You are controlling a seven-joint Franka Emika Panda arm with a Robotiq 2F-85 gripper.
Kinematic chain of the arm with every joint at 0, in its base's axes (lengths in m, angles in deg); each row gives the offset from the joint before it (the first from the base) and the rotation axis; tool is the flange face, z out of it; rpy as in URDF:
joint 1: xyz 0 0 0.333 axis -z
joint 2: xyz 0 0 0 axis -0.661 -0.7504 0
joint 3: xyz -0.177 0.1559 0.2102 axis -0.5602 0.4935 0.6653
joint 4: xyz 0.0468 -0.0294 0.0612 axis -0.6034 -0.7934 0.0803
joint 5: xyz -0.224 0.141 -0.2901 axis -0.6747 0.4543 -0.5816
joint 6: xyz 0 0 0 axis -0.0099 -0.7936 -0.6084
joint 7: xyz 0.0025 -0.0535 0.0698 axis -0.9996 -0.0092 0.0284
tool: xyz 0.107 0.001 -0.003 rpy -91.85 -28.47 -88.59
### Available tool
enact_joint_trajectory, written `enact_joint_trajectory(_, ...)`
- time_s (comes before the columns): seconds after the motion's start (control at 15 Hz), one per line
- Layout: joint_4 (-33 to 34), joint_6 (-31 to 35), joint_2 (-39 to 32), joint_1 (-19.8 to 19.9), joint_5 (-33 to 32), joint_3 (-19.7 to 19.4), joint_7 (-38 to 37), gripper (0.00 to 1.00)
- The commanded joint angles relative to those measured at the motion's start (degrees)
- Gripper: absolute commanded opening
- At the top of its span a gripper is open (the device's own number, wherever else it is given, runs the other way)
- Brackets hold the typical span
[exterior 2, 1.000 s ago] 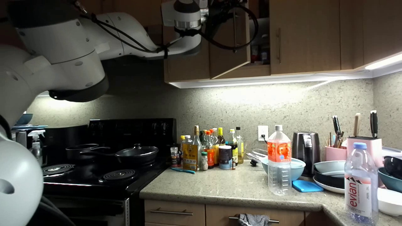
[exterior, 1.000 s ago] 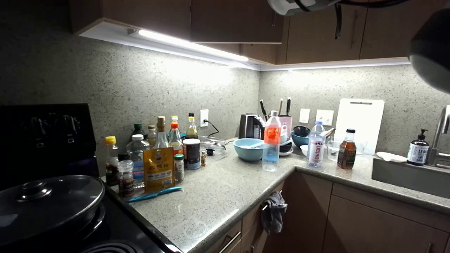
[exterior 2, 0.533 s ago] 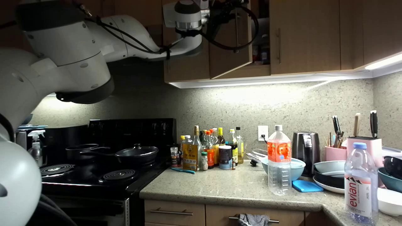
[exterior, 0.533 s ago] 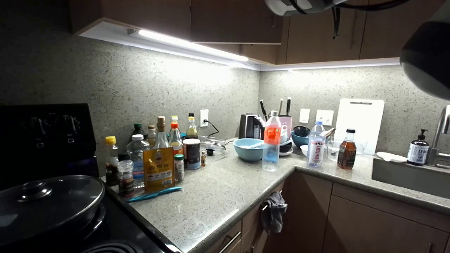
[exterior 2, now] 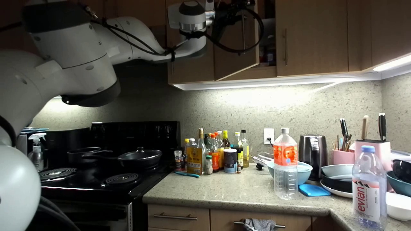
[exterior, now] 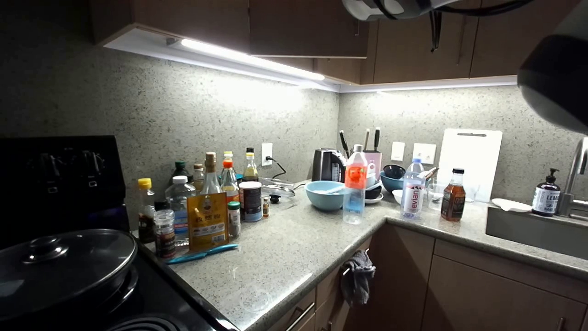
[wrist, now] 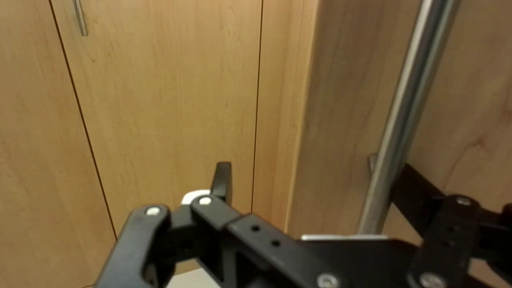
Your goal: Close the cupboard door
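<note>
The cupboard door [exterior 2: 228,64] stands ajar in an exterior view, hinged at its left, with a gap at its free edge. It also shows as a dark panel in an exterior view [exterior: 308,30]. In the wrist view the door [wrist: 340,100] fills the right side, with its slim bar handle [wrist: 400,120] tilted in the picture. My gripper [wrist: 313,167] is open at the door. The handle passes between the fingers, close to the right finger, whose tip is partly hidden behind the bar. The left finger stands apart from the door's edge. Whether finger and bar touch cannot be told.
A neighbouring shut cabinet [exterior 2: 311,38] stands right of the gap, where the cabinet interior [exterior 2: 267,51] shows stored items. Below are bottles [exterior 2: 218,150], a tall plastic bottle [exterior 2: 285,176], the stove [exterior 2: 96,189] and the counter [exterior 2: 224,189].
My arm has shifted slightly right in the exterior view that shows it fully. The door's free edge has moved slightly right, and the gap beside it has narrowed a little.
</note>
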Motion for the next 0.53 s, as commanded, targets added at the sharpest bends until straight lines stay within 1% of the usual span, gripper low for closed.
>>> enact_joint_trajectory(0.0,10.0,-4.9,0.9,9.3,0.9,2.4,-3.7,1.00)
enact_joint_trajectory(0.13,15.4,-6.8,1.4,13.8,1.0,3.7,-5.5,1.00)
enact_joint_trajectory(0.2,8.6,-3.8,2.7,8.8,1.3,0.7,-5.4,1.00)
enact_joint_trajectory(0.27,10.4,-4.3,3.0,10.2,1.4,0.7,-6.0,1.00)
enact_joint_trajectory(0.33,10.6,-4.3,3.3,10.3,1.5,0.6,-6.4,1.00)
enact_joint_trajectory(0.4,10.9,-4.1,2.9,10.3,1.6,1.6,-4.6,1.00)
enact_joint_trajectory(0.47,10.9,-4.2,3.1,10.1,1.6,1.3,-4.8,1.00)
